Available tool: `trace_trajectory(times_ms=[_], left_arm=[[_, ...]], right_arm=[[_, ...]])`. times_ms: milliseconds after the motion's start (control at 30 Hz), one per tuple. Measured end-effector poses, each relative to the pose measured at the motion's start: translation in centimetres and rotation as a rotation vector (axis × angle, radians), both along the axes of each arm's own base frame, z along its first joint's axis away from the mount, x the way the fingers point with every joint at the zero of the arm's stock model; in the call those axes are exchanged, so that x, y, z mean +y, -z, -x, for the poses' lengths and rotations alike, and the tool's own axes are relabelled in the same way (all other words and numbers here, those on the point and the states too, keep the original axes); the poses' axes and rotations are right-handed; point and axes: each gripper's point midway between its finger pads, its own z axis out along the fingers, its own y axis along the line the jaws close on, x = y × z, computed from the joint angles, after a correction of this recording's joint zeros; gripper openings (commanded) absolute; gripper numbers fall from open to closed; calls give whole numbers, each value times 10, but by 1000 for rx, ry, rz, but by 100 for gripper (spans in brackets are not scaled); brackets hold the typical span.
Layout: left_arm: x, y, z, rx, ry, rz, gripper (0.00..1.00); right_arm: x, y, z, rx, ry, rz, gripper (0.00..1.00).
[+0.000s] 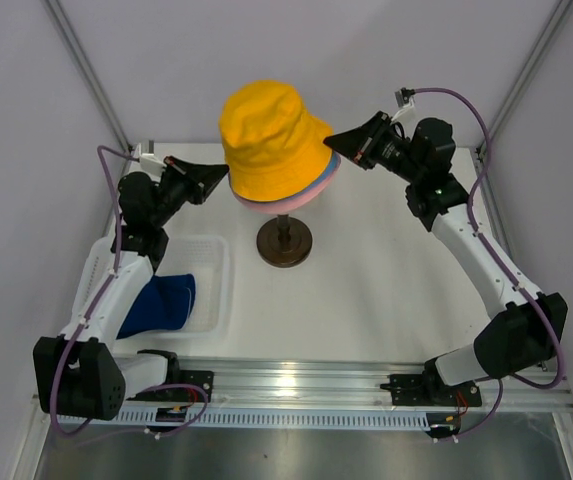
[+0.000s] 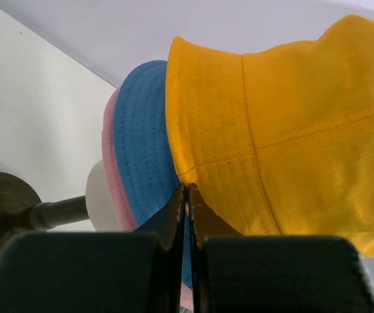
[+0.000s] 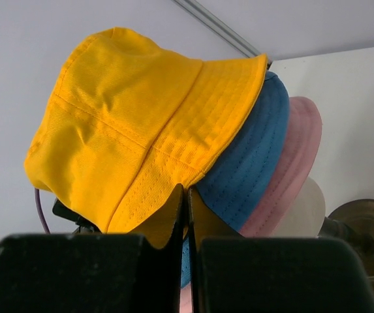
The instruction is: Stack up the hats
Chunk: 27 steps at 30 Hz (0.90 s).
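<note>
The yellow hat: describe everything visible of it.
The yellow hat is a soft fabric bucket hat with a rounded crown, visible seams and a stitched floppy brim. It sits crown up as the top layer on the stand, over the blue hat and the pink hat, whose brims show beneath it. The left gripper and the right gripper are each shut on its brim, at opposite sides.

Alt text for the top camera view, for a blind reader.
A yellow hat tops a light blue hat and a pink hat on a stand, the left gripper and right gripper shut on its brim from opposite sides. A navy hat lies in a clear tray beside the left arm.
</note>
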Motion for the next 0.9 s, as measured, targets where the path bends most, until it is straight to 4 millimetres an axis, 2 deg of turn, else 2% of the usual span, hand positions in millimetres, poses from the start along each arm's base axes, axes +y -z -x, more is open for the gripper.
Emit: trace_trajectory(times_ms=[100,167,367,467,667,767,800,900], left_arm=[[1,4,-1,6,-16,-15,1],[0,14,0,27,-20,-24,1],[-4,75,6,185,-19,-64,1],[-3,91,9,232,-28,-79,1],[0,91,12,223,-36,-104,2],[6,81,17,193,-48,-118,14],[10,76,18,176,-58,-123,26],[29,52,21,112,-109,-131,44]], right_arm=[[2,1,-3,5,-6,-14,1],[3,1,-5,6,-6,-19,1],[4,1,-9,7,-6,-23,1],[6,2,-11,9,-7,-24,1],[7,2,-15,5,-10,-17,7],[9,-3,-18,-7,-21,4,9],[9,-5,-20,-9,-25,12,9],[11,-11,-26,-25,-39,27,11]])
